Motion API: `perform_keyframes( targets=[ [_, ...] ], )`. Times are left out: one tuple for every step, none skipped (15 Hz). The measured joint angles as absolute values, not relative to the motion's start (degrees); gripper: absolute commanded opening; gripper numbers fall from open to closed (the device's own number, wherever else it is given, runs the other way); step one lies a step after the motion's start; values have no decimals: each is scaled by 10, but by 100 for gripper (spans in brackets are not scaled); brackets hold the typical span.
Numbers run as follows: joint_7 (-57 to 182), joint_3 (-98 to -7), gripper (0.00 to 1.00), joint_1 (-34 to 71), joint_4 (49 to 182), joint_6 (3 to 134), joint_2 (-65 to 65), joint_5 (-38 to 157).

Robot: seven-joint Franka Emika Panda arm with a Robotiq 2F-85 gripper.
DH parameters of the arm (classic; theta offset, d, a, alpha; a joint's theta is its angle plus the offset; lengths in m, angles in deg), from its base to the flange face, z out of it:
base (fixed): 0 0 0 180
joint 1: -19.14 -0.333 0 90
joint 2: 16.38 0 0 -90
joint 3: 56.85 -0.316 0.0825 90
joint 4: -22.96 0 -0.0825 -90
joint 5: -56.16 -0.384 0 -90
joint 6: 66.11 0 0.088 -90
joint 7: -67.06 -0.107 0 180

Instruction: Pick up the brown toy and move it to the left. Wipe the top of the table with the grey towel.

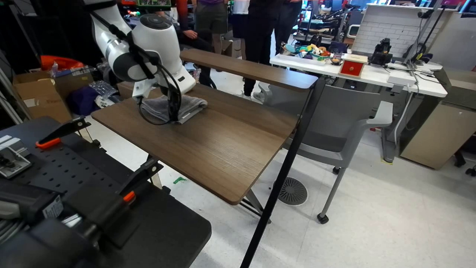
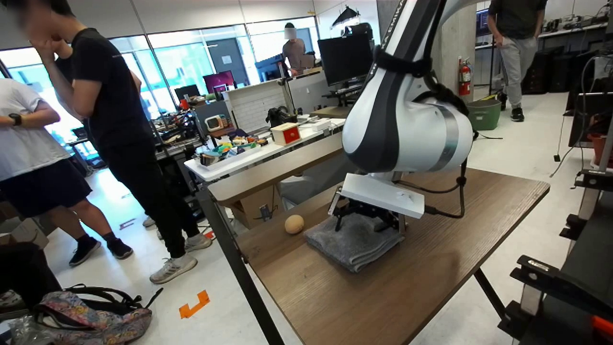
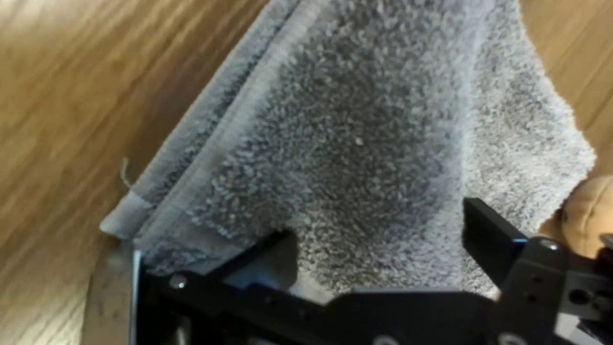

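Note:
The grey towel (image 2: 352, 249) lies folded on the brown wood-grain table (image 2: 407, 287). It also shows in an exterior view (image 1: 193, 107) and fills most of the wrist view (image 3: 364, 120). The brown toy (image 2: 294, 224), a small round tan ball, sits on the table just beyond one corner of the towel. It is partly cut off at the right edge of the wrist view (image 3: 591, 215). My gripper (image 3: 380, 243) is directly over the towel with its fingers wide apart and nothing held between them. The gripper (image 2: 369, 223) is very low; I cannot tell whether the fingertips touch the cloth.
A raised brown shelf (image 1: 253, 69) runs along one long side of the table. A black metal leg (image 1: 286, 167) rises at the table's end. A grey chair (image 1: 334, 123) stands beside it. A black cart (image 1: 156, 227) with clamps stands close to the table. People stand nearby.

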State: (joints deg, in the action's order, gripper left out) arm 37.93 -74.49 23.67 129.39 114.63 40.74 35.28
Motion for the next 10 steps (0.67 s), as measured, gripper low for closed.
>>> perform_keyframes(
  targets=[
    [379,-734,100,236,1288,1144,408,353],
    [379,-726,100,236,1285,1139,407,352],
    [379,-721,100,234,1285,1132,405,352],
    [381,-718,100,233,1286,1124,403,352],
    [388,-719,100,232,1291,1115,400,352],
    [400,-723,100,233,1300,1107,395,352],
    [414,-731,100,235,1312,1101,389,353],
    [427,-742,100,237,1327,1097,384,353],
    [438,-753,100,238,1344,1093,378,353],
    [447,-763,100,238,1360,1090,373,353]
  ],
)
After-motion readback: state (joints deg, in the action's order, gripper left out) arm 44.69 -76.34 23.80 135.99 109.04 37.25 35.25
